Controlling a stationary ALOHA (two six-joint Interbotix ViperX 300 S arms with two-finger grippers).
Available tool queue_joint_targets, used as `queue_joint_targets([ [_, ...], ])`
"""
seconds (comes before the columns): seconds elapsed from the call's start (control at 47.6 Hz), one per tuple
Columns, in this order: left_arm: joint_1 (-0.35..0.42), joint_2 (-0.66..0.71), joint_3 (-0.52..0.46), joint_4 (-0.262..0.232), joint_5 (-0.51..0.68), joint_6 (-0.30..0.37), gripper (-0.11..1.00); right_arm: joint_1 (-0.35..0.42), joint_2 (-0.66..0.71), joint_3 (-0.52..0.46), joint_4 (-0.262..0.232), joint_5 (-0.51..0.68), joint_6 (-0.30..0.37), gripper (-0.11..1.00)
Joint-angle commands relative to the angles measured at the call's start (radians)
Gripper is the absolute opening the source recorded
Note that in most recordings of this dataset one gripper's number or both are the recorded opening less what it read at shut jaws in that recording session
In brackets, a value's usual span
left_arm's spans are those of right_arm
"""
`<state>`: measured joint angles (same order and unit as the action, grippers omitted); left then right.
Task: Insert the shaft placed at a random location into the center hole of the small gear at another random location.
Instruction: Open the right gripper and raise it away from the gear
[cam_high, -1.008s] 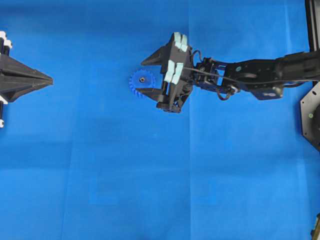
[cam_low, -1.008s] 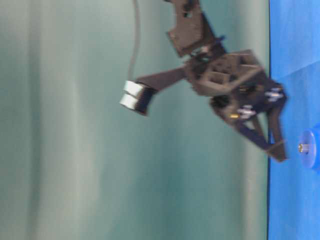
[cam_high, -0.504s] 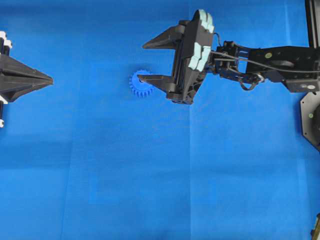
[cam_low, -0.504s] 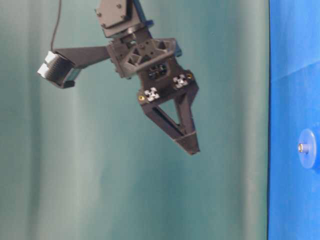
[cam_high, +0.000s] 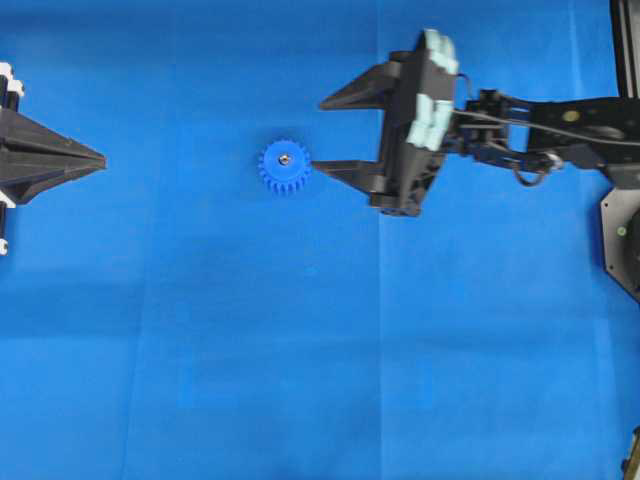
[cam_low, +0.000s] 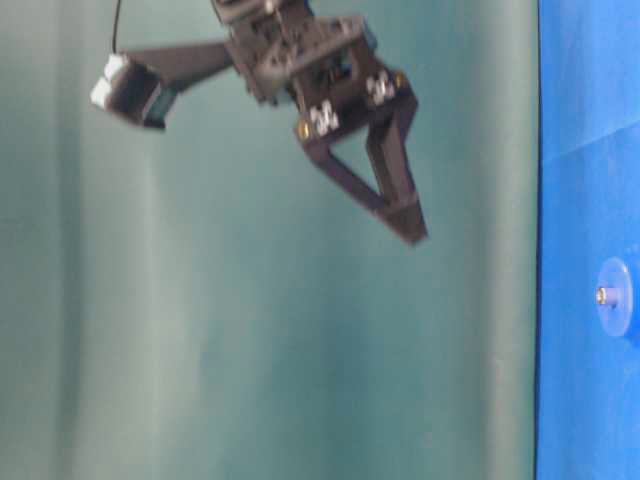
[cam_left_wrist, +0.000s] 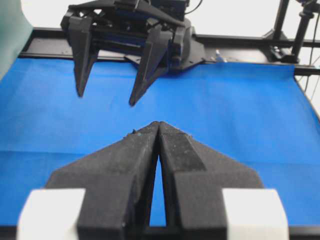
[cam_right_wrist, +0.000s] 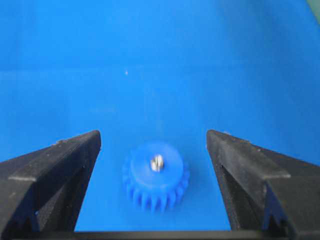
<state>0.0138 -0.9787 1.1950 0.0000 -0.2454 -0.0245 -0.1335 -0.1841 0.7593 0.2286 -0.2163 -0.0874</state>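
Right gripper (cam_high: 335, 133) has pulled back from the small gear (cam_high: 284, 166) and lifted, jaws still wide, holding nothing

Overhead: one gear on the blue worktop (cam_high: 300, 350), nearer the far edge, one shaft (cam_high: 285, 157) in its center hole; left gripper (cam_high: 95, 159) at left edge, pinched shut, empty

Table-level: right gripper high, gear (cam_low: 615, 297) at right edge

Right wrist: one gear (cam_right_wrist: 156, 175) between two fingers (cam_right_wrist: 55, 167)
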Motion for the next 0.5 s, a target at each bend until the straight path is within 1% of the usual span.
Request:
queue_joint_targets([
  [0.0,0.002,0.003,-0.011,0.002,-0.005,0.000,0.00,0.003,-0.084,0.046,0.002,-0.003,0.003,0.78],
  [0.21,0.002,0.003,-0.011,0.000,-0.005,0.000,0.00,0.003,-0.249,0.176,0.003,0.002,0.021,0.78],
  [0.336,0.002,0.003,-0.011,0.000,-0.005,0.000,0.00,0.003,-0.359,0.230,0.002,0.044,0.021,0.78],
  [0.483,0.002,0.003,-0.011,0.002,-0.005,0.000,0.00,0.003,-0.446,0.262,0.003,0.087,0.023,0.78],
])
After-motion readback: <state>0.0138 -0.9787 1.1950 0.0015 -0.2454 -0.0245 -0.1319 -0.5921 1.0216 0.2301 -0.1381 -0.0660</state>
